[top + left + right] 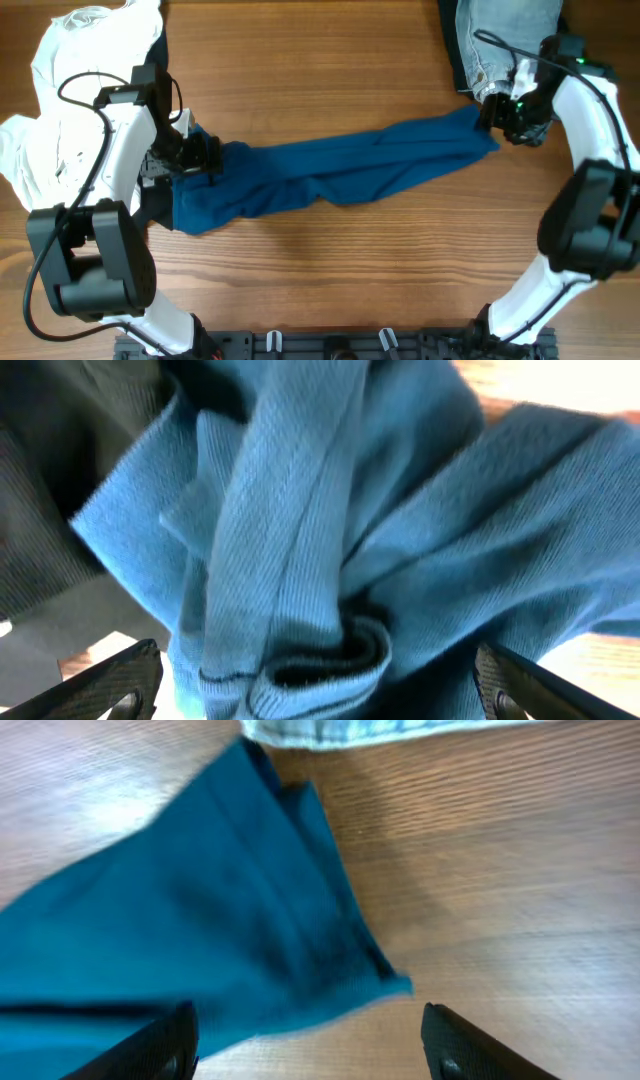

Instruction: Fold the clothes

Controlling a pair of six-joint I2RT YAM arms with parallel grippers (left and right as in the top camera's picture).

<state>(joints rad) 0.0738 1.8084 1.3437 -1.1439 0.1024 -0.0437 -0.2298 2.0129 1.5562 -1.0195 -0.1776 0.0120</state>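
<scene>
We're looking down on the wooden table (320,60), and the dark-blue shirt (350,170) lies across the middle of it, drawn into one long, rumpled band from left to right. The left end bunches thick and spreads toward the near edge. The right end tapers up to a narrow tip.

The left gripper (208,155) sits right at the bunched end. From its wrist camera we see both fingers (120,680) spread far apart, with a lump of folded blue knit and a hemmed edge between them. That claw is released and nothing is pinched. A dark fabric (50,490) lies just beside the blue on that side.

The right gripper (490,115) hangs at the tip of the shirt. Its wrist view shows the fingers (455,1045) parted too, so this claw is also released. The shirt's corner lies flat on the wood, reaching in from the left finger's side, with bare table in front of the other.

Behind the left arm, a white garment (70,110) is heaped at the table's far left corner. A pale denim garment (500,35) rests at the far right edge, just beside the right gripper.
</scene>
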